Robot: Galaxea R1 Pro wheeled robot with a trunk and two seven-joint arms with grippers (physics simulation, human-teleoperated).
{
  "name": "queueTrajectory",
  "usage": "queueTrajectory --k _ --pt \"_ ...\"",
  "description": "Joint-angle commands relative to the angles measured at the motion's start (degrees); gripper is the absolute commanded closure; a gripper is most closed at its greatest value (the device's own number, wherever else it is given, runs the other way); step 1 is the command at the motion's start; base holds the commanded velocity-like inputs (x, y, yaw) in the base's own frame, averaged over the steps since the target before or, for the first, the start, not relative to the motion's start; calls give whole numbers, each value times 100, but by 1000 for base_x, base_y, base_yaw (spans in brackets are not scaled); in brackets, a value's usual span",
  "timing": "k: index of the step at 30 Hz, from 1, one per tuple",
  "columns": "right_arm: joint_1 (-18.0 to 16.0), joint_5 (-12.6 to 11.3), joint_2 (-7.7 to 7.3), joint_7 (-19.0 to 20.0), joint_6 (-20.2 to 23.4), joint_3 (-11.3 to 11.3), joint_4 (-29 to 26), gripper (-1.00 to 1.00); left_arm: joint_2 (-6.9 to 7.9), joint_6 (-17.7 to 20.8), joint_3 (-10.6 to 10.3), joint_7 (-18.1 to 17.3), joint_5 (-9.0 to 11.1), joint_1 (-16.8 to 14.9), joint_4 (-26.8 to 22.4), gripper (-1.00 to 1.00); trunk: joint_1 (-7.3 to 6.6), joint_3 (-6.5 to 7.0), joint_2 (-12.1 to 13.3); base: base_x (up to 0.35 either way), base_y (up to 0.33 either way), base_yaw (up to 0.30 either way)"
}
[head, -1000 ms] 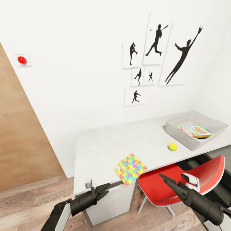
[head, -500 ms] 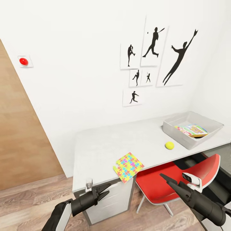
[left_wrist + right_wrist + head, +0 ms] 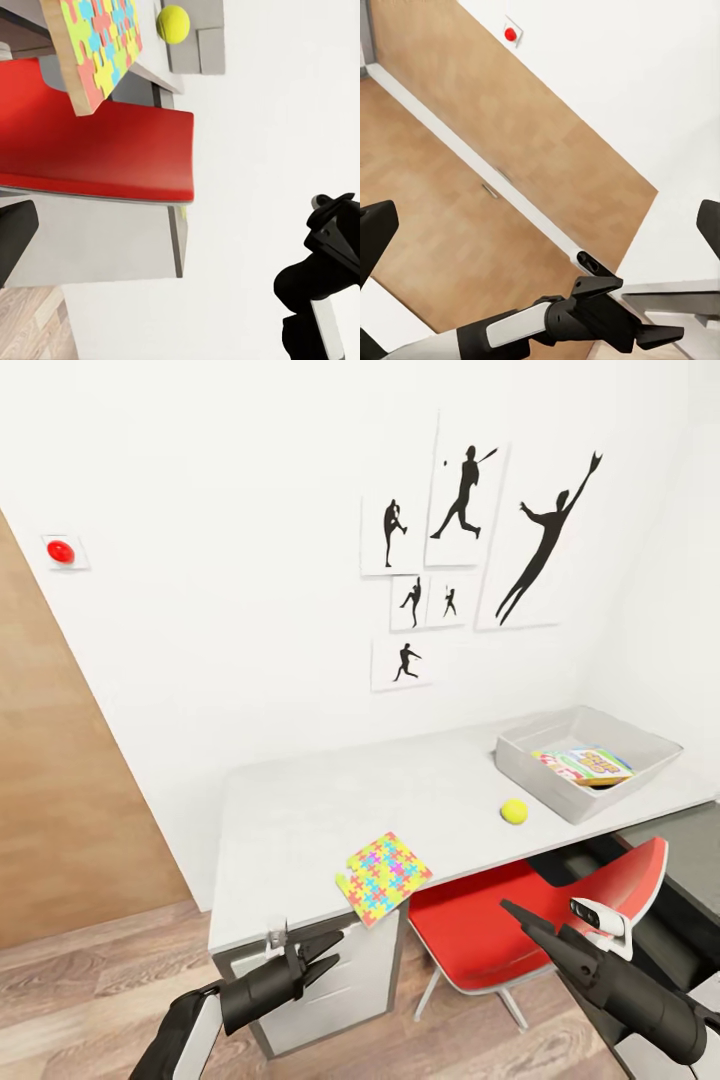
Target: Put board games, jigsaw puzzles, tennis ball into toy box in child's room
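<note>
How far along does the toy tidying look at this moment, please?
Done: a colourful flat game box already lies inside the light grey toy box. In hand: nothing; the left gripper and right gripper are open and empty. Left: the multicoloured square puzzle overhanging the pale grey table edge, and the small yellow-green ball beside the bin.

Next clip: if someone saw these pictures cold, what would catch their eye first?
Probably the bright jigsaw puzzle overhanging the front edge of the table, just left of the red chair. Next, the tennis ball sitting loose on the tabletop just in front of the toy box, which already holds a colourful board game. Above them, black sports silhouettes stand out on the white wall.
</note>
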Motion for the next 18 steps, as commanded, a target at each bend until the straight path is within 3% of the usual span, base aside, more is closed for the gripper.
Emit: queueTrajectory --k 1,8,12,18 --pt "1 -35 -2 -6 46 -1 -2 -100 -5 37 17 -14 0 -4 0 -100 0 -5 -3 -5 -23 0" --pt "1 -35 -8 -6 49 -5 -1 -100 -5 42 27 15 -5 -3 0 -100 0 -5 -3 -2 -8 0" --pt "1 -35 -10 3 53 -39 1 -100 5 38 32 160 -3 -3 0 -100 88 -77 -164 0 -2 0" --pt "-2 -42 -7 14 206 -350 -2 -100 28 31 56 478 6 -4 6 -100 198 -167 -364 0 0 0"
